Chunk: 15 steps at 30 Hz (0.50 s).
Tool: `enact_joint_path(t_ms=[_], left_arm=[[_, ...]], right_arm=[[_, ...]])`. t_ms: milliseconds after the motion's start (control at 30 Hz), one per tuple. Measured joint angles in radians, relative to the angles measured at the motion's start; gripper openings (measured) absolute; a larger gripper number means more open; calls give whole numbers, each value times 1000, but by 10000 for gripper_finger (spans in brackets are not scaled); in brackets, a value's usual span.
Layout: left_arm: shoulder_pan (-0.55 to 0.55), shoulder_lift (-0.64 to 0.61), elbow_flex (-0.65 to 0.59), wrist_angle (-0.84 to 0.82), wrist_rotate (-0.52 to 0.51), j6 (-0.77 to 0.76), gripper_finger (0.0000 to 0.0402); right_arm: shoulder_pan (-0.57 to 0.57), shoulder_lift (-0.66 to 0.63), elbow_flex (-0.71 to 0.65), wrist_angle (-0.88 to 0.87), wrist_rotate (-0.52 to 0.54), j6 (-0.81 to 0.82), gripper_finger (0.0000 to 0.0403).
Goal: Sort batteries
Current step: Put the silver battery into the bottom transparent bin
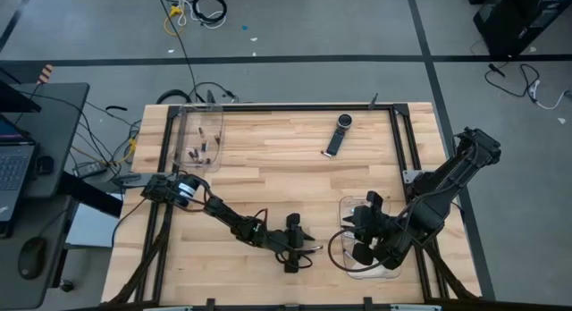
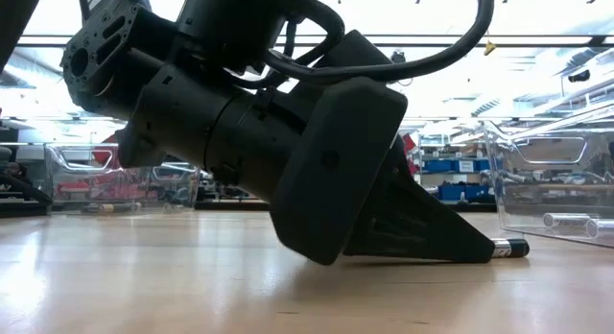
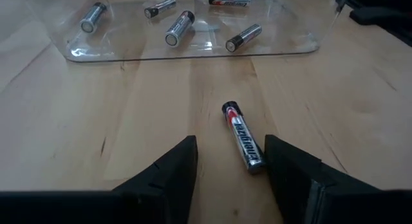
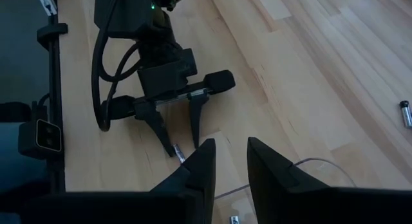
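One battery [image 3: 243, 137], silvery with a dark, red-banded end, lies flat on the wooden table. My left gripper [image 3: 228, 147] is low over the table near its front edge, open, with a finger on either side of the battery's near end. The battery lies closer to one finger, and a thin gap still shows. In the low view the battery [image 2: 508, 248] pokes out past the fingertip. My right gripper [image 4: 225, 163] hangs open above a clear tray [image 1: 371, 262] with nothing between its fingers. Several batteries [image 3: 180, 28] lie in that tray.
A second clear bin [image 1: 197, 141] with several batteries stands at the far left. A long black device [image 1: 338, 134] lies near the far edge. Two loose batteries lie on the bare wood. The tray's wall [image 3: 193, 53] is just ahead of my left gripper.
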Motion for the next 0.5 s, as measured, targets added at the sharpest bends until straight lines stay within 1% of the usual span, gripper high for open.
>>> enact_joint_path(t_ms=[167, 500], left_arm=[[1, 1, -1, 1, 16, 17, 147], [3, 2, -1, -13, 16, 7, 59]], right_arm=[[0, 0, 0, 2, 0, 0, 75], [0, 0, 0, 3, 21, 0, 75]])
